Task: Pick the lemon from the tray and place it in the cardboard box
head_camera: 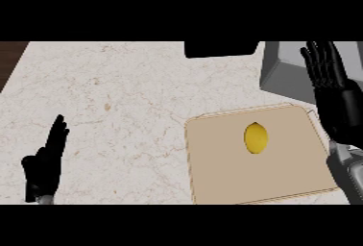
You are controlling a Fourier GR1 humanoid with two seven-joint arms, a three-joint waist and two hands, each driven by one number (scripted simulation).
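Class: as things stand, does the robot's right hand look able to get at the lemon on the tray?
Probably yes. The lemon lies alone and uncovered on the tray. The right hand, fingers straight, is just past the tray's far right corner, with nothing standing between them.

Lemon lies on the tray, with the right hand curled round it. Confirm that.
Not quite. The head view shows the lemon on the tray, but the right hand is open, fingers straight, apart from it at the view's upper right.
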